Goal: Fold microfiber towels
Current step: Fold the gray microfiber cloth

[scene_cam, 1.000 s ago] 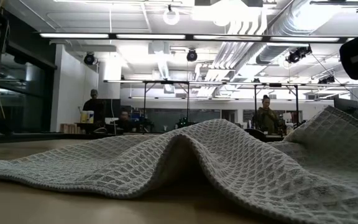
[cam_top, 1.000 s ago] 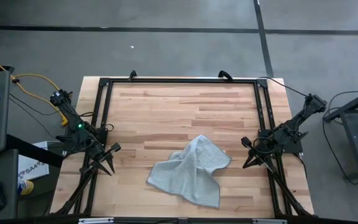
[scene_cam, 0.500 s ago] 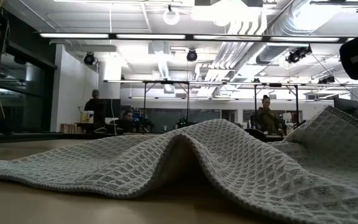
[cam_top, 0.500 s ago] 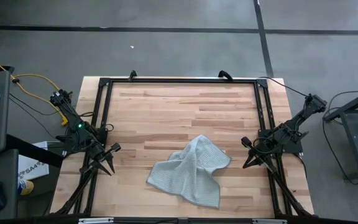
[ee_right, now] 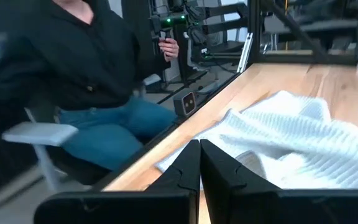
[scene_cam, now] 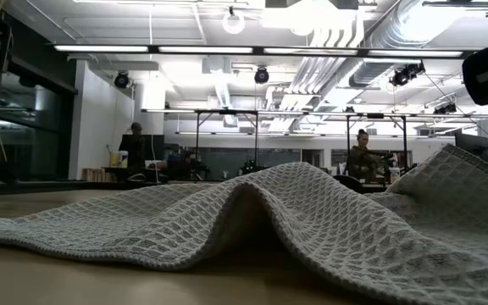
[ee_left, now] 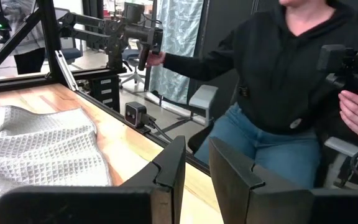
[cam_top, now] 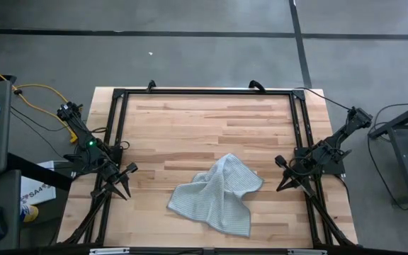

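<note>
We see the pale grey-blue waffle-textured microfiber towel (cam_top: 217, 194) lying crumpled on the light wooden worktop (cam_top: 204, 120), near its front edge, between both arms and touching neither. Left gripper (cam_top: 122, 176) waits at the left rail, jaws slightly apart, holding nothing. Right gripper (cam_top: 282, 174) waits at the right rail, jaws closed, empty. We judge no fold is made yet. We'd first spread the cloth flat: each gripper pinches one corner, then pull apart evenly so no bunch stays underneath.

Left gripper (cam_top: 124, 182) parked lower left of the high view, jaws slightly parted; right gripper (cam_top: 282, 177) lower right, jaws closed, empty.
</note>
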Available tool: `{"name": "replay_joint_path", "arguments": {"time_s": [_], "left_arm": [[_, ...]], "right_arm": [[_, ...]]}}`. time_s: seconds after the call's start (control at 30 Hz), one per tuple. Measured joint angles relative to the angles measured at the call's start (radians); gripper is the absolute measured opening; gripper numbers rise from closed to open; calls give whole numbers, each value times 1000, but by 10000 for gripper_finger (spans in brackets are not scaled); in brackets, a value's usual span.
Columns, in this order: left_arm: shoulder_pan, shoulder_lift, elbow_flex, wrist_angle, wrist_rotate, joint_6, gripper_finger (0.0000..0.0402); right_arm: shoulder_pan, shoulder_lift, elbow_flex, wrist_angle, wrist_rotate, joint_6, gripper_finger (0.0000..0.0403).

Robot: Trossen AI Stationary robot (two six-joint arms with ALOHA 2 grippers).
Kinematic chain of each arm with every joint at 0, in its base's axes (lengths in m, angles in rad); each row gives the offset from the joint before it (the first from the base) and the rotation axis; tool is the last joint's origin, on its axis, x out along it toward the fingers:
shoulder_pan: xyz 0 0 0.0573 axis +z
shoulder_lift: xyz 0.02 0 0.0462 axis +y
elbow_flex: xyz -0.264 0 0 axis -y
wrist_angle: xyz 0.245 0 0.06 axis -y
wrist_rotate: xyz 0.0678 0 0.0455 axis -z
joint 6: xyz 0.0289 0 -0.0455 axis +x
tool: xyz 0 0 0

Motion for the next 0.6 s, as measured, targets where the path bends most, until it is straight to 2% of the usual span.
{"name": "replay_joint_path", "arguments": {"time_s": [0.2, 0.4, 0.6], "left_arm": [[0, 0, 0, 0, 0, -4, 69], [0, 0, 0, 1, 0, -4, 69], [0, 0, 0, 1, 0, -4, 69]], "right_arm": [[0, 0, 0, 11, 0, -121, 2], [0, 0, 0, 25, -4, -128, 2], [0, 0, 0, 34, -10, 26, 2]]}}
